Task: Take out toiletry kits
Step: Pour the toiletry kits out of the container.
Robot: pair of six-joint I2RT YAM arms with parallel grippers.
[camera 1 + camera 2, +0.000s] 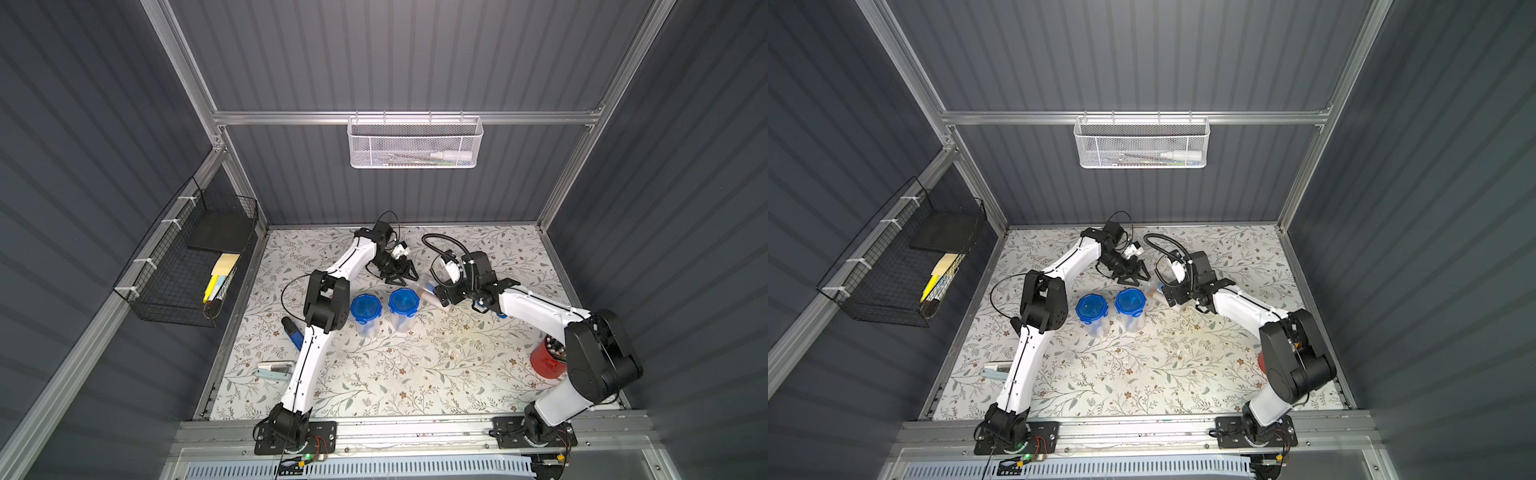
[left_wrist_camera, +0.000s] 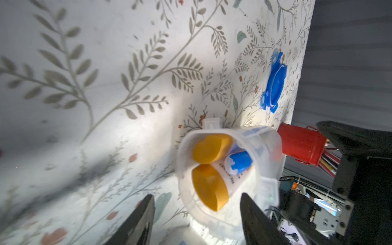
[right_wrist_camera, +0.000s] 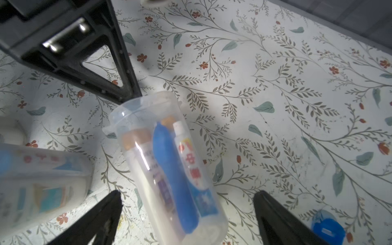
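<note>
Both spread: left gripper point(image 2: 197, 195), right gripper point(image 3: 188, 192); clamp your right on open jar point(image 3: 169, 161), then pinch tan bottle cap point(image 2: 209, 187)

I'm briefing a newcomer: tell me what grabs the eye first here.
An open jar lies on the table between the left claw and right claw, both open, holding tan-capped bottles, a blue toothbrush and toothpaste. Nearer, two lidded jars stand upright; a red bucket sits at the right edge.

The bench point(image 1: 415, 374) is overlooked from high at 6 o'clock in both top views; one open jar point(image 3: 135, 108) is shared close-up by the wrist views.
</note>
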